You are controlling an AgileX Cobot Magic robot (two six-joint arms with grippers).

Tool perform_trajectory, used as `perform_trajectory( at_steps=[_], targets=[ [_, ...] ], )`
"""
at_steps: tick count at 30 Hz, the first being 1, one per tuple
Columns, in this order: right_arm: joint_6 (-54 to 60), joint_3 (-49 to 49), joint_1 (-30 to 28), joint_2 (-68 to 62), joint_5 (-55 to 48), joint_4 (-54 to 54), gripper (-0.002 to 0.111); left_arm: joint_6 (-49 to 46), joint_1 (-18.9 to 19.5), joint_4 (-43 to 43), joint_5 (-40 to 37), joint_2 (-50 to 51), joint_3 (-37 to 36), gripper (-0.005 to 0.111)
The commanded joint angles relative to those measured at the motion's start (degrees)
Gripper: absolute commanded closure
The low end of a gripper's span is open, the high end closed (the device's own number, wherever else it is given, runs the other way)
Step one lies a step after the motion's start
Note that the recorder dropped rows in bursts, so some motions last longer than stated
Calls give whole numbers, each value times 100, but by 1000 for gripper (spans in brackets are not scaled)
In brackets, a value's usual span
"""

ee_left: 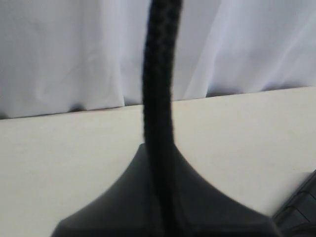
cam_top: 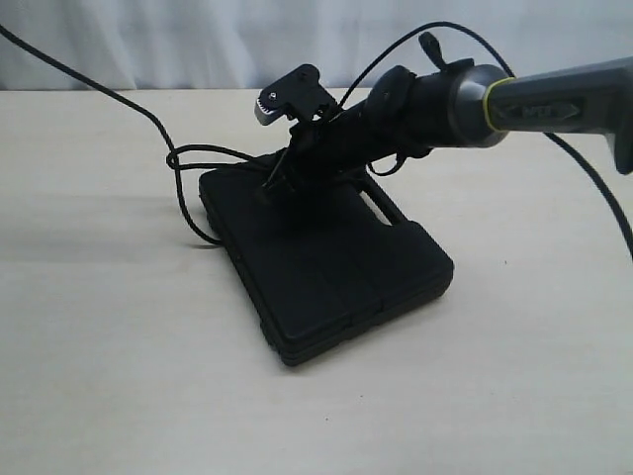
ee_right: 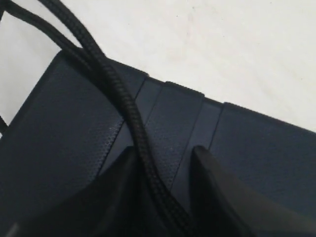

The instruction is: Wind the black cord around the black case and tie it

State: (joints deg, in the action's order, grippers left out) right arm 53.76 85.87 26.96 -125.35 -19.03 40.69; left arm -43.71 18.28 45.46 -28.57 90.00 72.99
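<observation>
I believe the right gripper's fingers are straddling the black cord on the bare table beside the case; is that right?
Not quite: the right gripper straddles the black cord on top of the black case, not on the bare table beside it, as the right wrist view shows.

Flat ribbed black case point(cam_top: 336, 267), braided black cord point(ee_right: 133, 123) draped across it

A pale cream table point(cam_top: 109, 396) with a faint, fine grain fills the scene from the near edge to the far side, matte and evenly lit. Along its far edge hangs a white curtain point(cam_top: 148, 40), running from left to right in soft vertical folds, with a thin dark shadow line where it meets the tabletop.
</observation>
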Motion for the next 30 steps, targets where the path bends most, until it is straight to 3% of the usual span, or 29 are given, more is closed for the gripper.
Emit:
perform_trajectory(
  at_steps=[1, 6, 13, 22, 28, 30],
  targets=[
    [-911, -90, -28, -205, -237, -1240, 89, 204, 397, -10, 215, -113, 45, 107],
    [-1792, -90, -28, -205, -292, -1954, 91, 356, 1013, 383, 248, -250, 45, 107],
    [-2008, -90, -28, -205, -367, -2129, 91, 443, 1575, 621, 291, -517, 45, 107],
    [-2020, -90, -28, -205, -313, -2118, 91, 463, 1566, 717, 147, -517, 45, 107],
    [-2020, -90, -28, -205, -313, -2103, 70, 463, 1566, 727, 83, -517, 45, 105],
    [-2020, -90, -28, -205, -300, -2103, 67, 463, 1566, 776, 68, -517, 45, 97]
  ],
)
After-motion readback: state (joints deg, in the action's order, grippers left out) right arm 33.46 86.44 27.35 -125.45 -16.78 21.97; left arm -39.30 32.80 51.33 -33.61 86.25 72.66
